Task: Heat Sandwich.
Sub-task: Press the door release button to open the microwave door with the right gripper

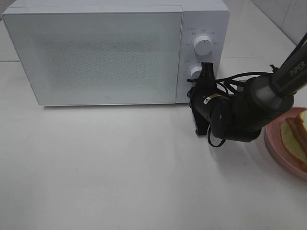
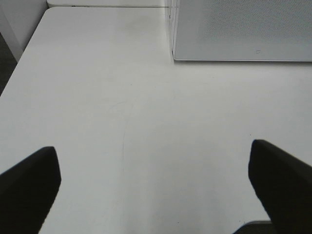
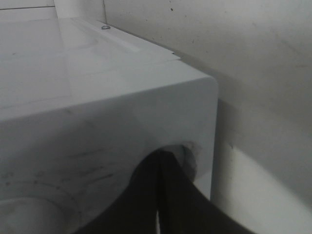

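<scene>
The sandwich (image 1: 298,130), white bread with reddish strips, lies on a round pink plate (image 1: 275,142) at the right edge of the exterior view, partly cut off. A white microwave (image 1: 105,52) stands at the back with its door closed. My right gripper (image 1: 206,70) is shut, and its tips press against the lower knob (image 1: 194,72) of the control panel. In the right wrist view the shut fingers (image 3: 170,195) meet right at that knob (image 3: 189,155). My left gripper (image 2: 153,148) is open above bare table, near the microwave's front corner (image 2: 243,29), holding nothing.
A second, upper knob (image 1: 202,44) sits above the one touched. The white table (image 1: 120,167) stretches in front of the microwave. A wall rises behind the microwave (image 3: 243,58). The table's edge (image 2: 14,73) shows in the left wrist view.
</scene>
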